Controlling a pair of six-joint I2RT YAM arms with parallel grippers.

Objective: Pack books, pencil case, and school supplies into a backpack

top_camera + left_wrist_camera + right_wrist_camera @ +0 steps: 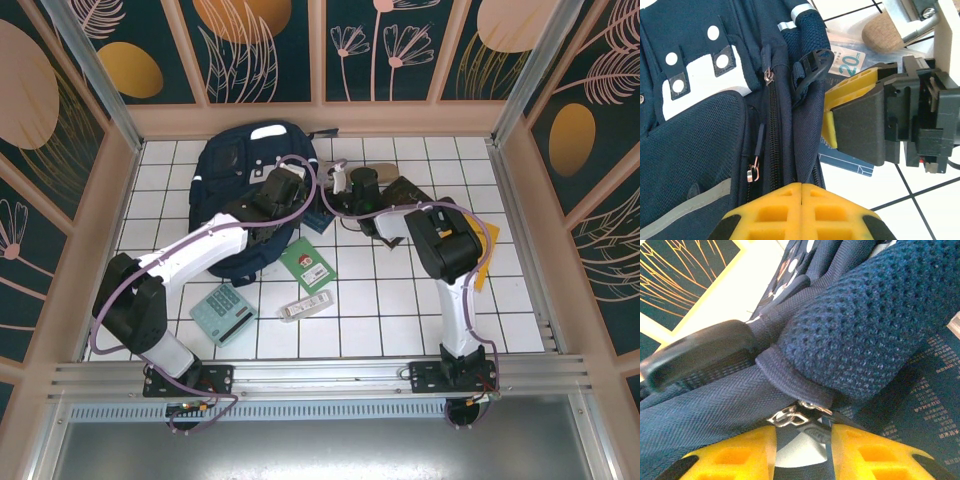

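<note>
Packing looks barely begun: the navy-blue fabric backpack (235, 160) lies upper centre-left, with the mint-green calculator (223, 313), small green book (307, 264) and slim white-grey bar (305, 304) unpacked below it, the left gripper (801, 210) pinched together and the right gripper (804, 450) parted.

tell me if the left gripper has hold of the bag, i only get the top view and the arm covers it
Observer: In the left wrist view the left gripper is shut, fingertips pressed together right at the bag beside its zipper; whether fabric is pinched I can't tell.
Operator: is that zipper open
Observer: The stretch ahead of it looks closed, teeth meshed.
Operator: and the right gripper
Observer: In the right wrist view the right gripper has its jaws apart, a metal zipper pull just ahead under a mesh strap.
</note>
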